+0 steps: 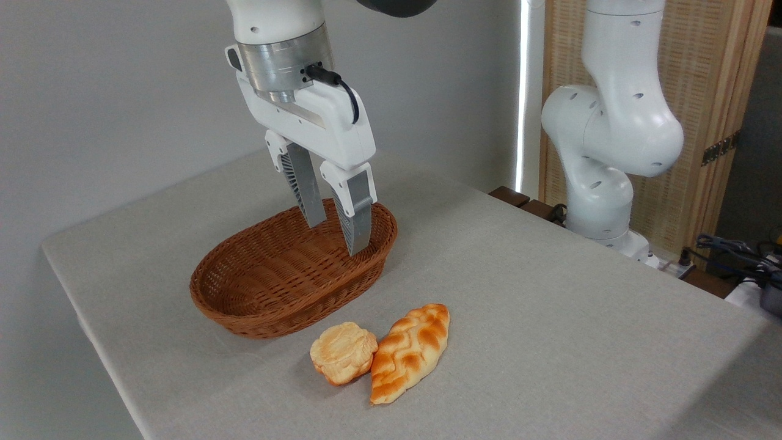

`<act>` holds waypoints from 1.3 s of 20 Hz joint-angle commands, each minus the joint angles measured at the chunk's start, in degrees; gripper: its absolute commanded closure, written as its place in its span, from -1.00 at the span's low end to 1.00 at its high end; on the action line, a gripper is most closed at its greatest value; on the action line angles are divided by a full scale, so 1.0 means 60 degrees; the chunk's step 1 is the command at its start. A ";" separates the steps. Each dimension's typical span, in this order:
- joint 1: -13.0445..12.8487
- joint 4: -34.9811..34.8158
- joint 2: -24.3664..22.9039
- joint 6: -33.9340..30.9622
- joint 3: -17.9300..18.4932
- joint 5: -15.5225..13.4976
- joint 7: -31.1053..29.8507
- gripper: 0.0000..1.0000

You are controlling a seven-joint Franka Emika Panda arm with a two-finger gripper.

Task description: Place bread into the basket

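We see the arm coming down from the top of the frame, left of centre, its wrist nearly vertical and tilted slightly to the right. The gripper (338,235) hangs with its two grey fingers (309,192) pointing down in front of the right end of the basket (244,305); the jaws are spread apart with nothing between them. We cannot tell whether the fingertips reach inside the basket or hover just above its rim.

The bread (342,353), a small lumpy bun, lies on the table (550,318) in the lower middle of the frame, below the gripper and well apart from it. It sits just in front of the basket's near wall, close to it but outside it.

Touching the bun on its right side is a braided loaf (411,351), longer and golden-orange, lying at a slant with its upper tip toward the right. Nothing lies between the bun and the gripper except the near rim of the basket. The basket holds nothing that we can see.

At the right of the frame the arm's white base column (605,159) stands by the table's far edge, with a wooden screen (721,98) behind it and dark cables (733,250) at the far right.
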 commanded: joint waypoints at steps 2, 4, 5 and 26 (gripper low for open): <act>-0.0035 0.0091 -0.0121 -0.0302 0.0052 -0.0304 0.0048 -1.00; -0.0050 0.0076 -0.0121 -0.0302 0.0037 -0.0304 0.0048 -1.00; -0.0050 0.0090 -0.0121 -0.0302 0.0052 -0.0304 0.0048 -1.00; 0.0009 -0.1329 0.0113 0.1878 0.0667 -0.0172 0.2068 -1.00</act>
